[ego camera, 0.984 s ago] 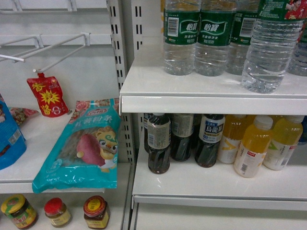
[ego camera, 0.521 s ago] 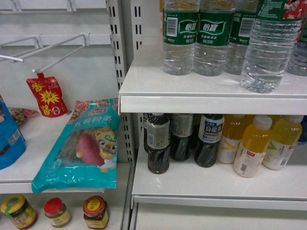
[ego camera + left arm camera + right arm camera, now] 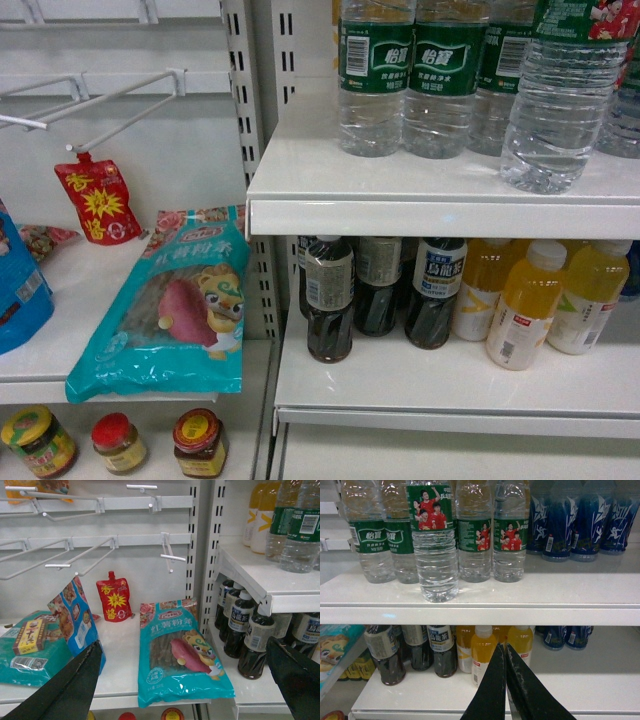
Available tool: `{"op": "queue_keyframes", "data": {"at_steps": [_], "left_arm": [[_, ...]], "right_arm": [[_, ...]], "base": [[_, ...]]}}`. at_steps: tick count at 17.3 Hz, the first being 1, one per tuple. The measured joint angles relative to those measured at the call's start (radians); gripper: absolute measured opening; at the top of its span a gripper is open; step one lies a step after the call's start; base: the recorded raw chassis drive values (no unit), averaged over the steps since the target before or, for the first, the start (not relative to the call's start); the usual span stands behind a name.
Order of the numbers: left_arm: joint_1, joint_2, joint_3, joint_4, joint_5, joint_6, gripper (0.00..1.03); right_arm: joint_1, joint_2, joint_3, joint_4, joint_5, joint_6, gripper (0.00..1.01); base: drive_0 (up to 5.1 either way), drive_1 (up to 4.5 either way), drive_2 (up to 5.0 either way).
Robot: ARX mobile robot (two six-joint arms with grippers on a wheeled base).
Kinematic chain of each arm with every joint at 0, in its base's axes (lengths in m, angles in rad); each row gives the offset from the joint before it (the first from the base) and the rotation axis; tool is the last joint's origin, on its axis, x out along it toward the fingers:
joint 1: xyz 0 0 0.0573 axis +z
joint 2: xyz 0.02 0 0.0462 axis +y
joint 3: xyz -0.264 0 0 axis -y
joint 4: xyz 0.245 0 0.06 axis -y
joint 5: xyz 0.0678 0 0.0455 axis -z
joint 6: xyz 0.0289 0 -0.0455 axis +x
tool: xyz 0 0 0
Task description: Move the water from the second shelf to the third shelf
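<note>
Nearest us, our right gripper (image 3: 505,680) has its fingers pressed together, empty, low before the yellow juice bottles (image 3: 483,652). Our left gripper (image 3: 185,680) is spread wide, holding nothing, facing the teal snack bag (image 3: 177,652). Farther back, the water (image 3: 434,540) stands upright at the upper shelf's (image 3: 560,597) front edge, ahead of its row.

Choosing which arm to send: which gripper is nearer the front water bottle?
Right. The right gripper is closed, in front of the drinks bay below the water bottle; the left gripper is open before the snack bay, further left.
</note>
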Motion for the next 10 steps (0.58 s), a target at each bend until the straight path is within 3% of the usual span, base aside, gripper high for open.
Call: {"op": "queue_keyframes", "data": {"at_steps": [3,4,5,10], "left_arm": [[0.0,0.0,0.0,0.0,0.0,0.0,0.98],[0.0,0.0,0.0,0.0,0.0,0.0,0.98],[0.0,0.0,0.0,-0.001,-0.001,0.0,0.98],[0.0,0.0,0.0,0.0,0.0,0.0,0.98]], "right_arm": [[0.0,-0.042,-0.012,-0.022,0.0,0.0,0.02],[0.0,-0.137,-0.03,-0.135,0.0,0.0,0.02],[0.0,-0.22,-0.04,-0.171,-0.001,0.0,0.02],[0.0,-0.219,-0.04,-0.168,0.0,0.0,0.02]], "base": [[0.0,0.0,0.0],[0.0,0.0,0.0],[0.0,0.0,0.0],[0.0,0.0,0.0]]}}
